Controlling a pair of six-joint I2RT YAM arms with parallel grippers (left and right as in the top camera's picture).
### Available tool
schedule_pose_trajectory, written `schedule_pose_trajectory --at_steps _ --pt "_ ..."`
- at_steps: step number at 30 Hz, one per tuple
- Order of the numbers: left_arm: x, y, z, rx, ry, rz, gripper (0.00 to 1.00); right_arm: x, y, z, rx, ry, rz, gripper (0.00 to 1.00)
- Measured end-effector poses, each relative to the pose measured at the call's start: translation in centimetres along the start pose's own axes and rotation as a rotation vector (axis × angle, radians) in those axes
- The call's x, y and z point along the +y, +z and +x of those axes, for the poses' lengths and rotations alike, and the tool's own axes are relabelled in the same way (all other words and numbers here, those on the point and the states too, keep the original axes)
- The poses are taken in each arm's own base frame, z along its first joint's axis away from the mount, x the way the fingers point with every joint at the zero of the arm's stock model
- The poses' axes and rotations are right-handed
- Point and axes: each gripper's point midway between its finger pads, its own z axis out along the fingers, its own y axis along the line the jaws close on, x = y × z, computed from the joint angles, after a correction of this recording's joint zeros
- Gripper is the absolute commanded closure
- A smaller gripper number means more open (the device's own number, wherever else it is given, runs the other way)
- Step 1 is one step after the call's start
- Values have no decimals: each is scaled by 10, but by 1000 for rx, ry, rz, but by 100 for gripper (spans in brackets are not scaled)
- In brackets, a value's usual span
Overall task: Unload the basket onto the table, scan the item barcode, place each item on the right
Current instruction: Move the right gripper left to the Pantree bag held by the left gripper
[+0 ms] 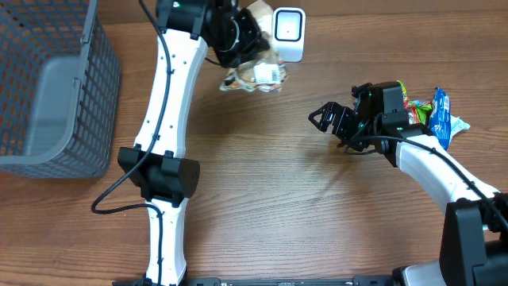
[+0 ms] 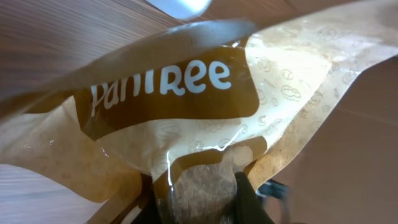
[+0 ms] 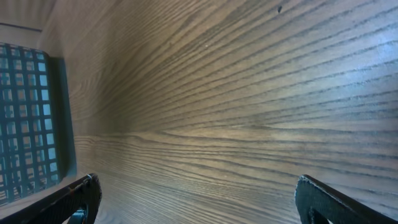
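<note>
One snack bag point(image 1: 260, 75) pinched in left gripper point(image 2: 198, 202), held above table | right gripper point(image 1: 327, 119) spread, well apart

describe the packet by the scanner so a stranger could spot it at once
Start at the white box-shaped scanner, top centre in the overhead view. Just below it is a crinkly tan plastic packet, pinched in the left tool. Unlike the bright green and blue packets at the right, it carries a brown band with white lettering.
</note>
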Motion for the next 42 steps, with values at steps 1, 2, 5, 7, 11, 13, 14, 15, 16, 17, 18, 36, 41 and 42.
schedule_pose_trajectory --at_steps 1,2,5,7,11,13,14,15,16,17,18,36,41,42 --pt "-6 0 2 13 -16 27 96 0 0 0 1 1 1 0" --pt "-11 0 4 25 -31 53 96 0 0 0 2 1 1 0" --pt "-22 -2 8 69 -78 113 96 0 0 0 2 2 1 0" --pt "-25 -3 12 92 -101 129 96 0 0 0 2 2 1 0" --pt "-29 -4 20 140 -132 152 96 0 0 0 2 1 1 0" --pt "-32 -5 24 165 -136 169 96 0 0 0 2 2 0 0" --pt "-34 -6 26 180 -135 181 96 0 0 1 4 2 -2 0" --pt "-36 -7 29 194 -134 192 96 1 0 1 7 3 -8 0" --pt "-38 -8 31 207 -131 203 96 3 0 2 10 2 -18 0" --pt "-40 -9 33 223 -128 215 96 6 0 1 11 -2 -32 0" --pt "-42 -10 35 234 -126 225 96 9 -1 1 12 -6 -49 0" --pt "-63 -26 60 385 -15 379 96 54 -26 -23 11 -26 -364 0" --pt "-68 -40 78 462 125 488 96 79 -58 -45 -25 -79 -559 0" --pt "-67 -42 81 472 150 499 96 86 -64 -49 -32 -97 -593 0"
